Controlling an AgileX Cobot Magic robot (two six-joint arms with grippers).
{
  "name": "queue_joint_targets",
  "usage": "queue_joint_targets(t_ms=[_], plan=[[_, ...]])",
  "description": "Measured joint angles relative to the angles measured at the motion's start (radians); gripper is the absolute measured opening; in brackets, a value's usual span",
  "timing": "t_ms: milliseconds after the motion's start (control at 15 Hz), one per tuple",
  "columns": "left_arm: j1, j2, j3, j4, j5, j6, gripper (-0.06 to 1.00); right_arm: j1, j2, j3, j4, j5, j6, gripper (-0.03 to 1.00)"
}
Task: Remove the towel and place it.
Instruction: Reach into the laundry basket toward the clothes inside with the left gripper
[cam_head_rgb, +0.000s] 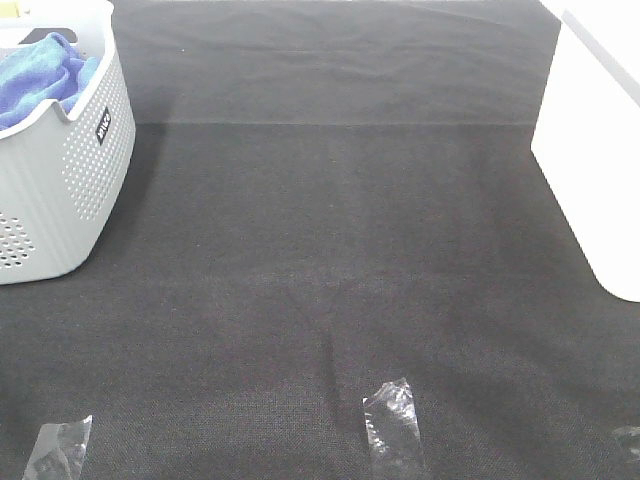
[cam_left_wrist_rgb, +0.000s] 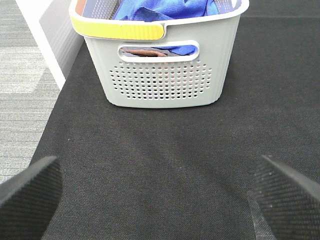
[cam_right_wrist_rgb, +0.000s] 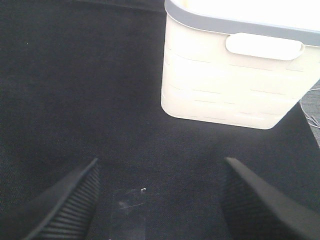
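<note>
Inside the grey basket (cam_head_rgb: 60, 190), blue towel (cam_head_rgb: 40, 75); dark side label (cam_head_rgb: 102, 128), lettering unreadable. Left gripper (cam_left_wrist_rgb: 160, 200) and right gripper (cam_right_wrist_rgb: 160, 205) both spread wide above black mat (cam_head_rgb: 330, 250).

Left gripper (cam_left_wrist_rgb: 160, 200): jaws spread to full width, holding nothing; two dark, fine-textured fingers (cam_left_wrist_rgb: 30, 195), pitched forward and down.
Right gripper (cam_right_wrist_rgb: 160, 205): jaws wide apart, holding nothing; two dark ribbed fingers (cam_right_wrist_rgb: 65, 205), pitched forward and down.
</note>
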Motion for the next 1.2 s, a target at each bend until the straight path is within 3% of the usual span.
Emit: queue_joint_targets(t_ms=[1200], plan=[[0.0,0.0,0.0,0.0,0.0,0.0,0.99,0.0,0.0,0.0,0.0,0.0,0.0,0.69]])
